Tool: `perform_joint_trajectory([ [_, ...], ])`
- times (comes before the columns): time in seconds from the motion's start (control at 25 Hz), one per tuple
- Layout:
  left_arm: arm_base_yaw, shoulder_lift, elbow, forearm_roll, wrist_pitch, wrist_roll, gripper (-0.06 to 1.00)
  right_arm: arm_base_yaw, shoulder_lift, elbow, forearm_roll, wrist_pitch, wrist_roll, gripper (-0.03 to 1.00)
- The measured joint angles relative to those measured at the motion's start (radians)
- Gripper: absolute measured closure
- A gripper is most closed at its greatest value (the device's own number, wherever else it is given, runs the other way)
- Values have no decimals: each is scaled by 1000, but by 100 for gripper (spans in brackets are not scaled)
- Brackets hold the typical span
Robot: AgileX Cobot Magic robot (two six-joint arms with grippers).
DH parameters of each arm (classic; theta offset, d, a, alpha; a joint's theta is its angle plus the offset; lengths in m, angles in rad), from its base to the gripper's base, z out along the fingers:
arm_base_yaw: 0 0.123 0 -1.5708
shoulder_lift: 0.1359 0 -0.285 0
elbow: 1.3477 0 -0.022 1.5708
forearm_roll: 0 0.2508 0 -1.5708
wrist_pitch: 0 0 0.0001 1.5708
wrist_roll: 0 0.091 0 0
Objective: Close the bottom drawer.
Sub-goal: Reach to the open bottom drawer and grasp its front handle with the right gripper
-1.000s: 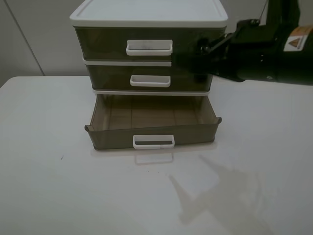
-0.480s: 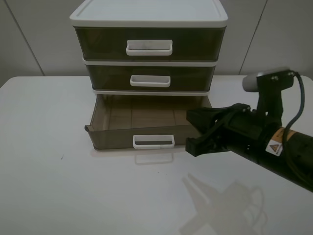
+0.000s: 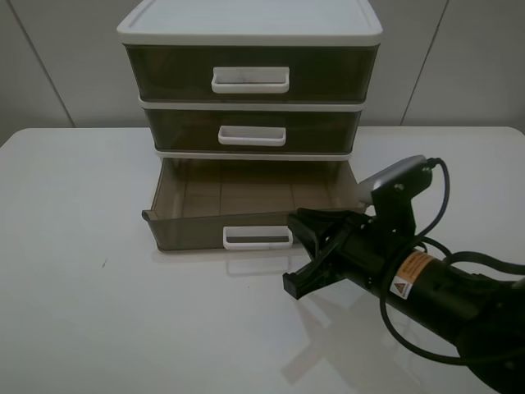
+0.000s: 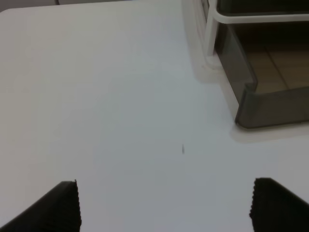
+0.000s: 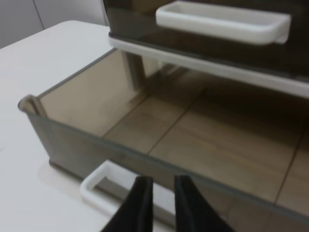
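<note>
The bottom drawer point(image 3: 254, 215) is a shallow smoky-brown tray pulled well out of the three-drawer unit point(image 3: 250, 82), empty inside, with a small white loop handle point(image 3: 257, 237) on its front. My right gripper point(image 3: 297, 246) is low over the table at the drawer's front right. In the right wrist view its tips point(image 5: 161, 180) stand nearly together, holding nothing, just before the drawer's front wall point(image 5: 96, 140) and the right part of its handle point(image 5: 104, 188). My left gripper point(image 4: 164, 186) is open and empty over bare table, left of the drawer's front corner point(image 4: 268, 106).
The middle drawer point(image 3: 253, 131) and top drawer point(image 3: 250, 74) are shut. The unit stands at the back of a white table point(image 3: 82, 287). My right arm point(image 3: 426, 283) and its cable lie over the table's front right. The left arm is outside the high view.
My right arm has come down from in front of the upper drawers and moved left, ending low at the bottom drawer's front right. The drawer has not moved.
</note>
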Motion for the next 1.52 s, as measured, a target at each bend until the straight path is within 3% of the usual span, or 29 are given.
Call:
perform_joint_trajectory([
  [0.32,0,0,0,0,0,0,23,0,152,-79,-69,-18,18,95],
  [0.88,0,0,0,0,0,0,23,0,200,-175,-44,-22,18,95],
  [1.52,0,0,0,0,0,0,23,-6,201,-231,4,145,18,95],
])
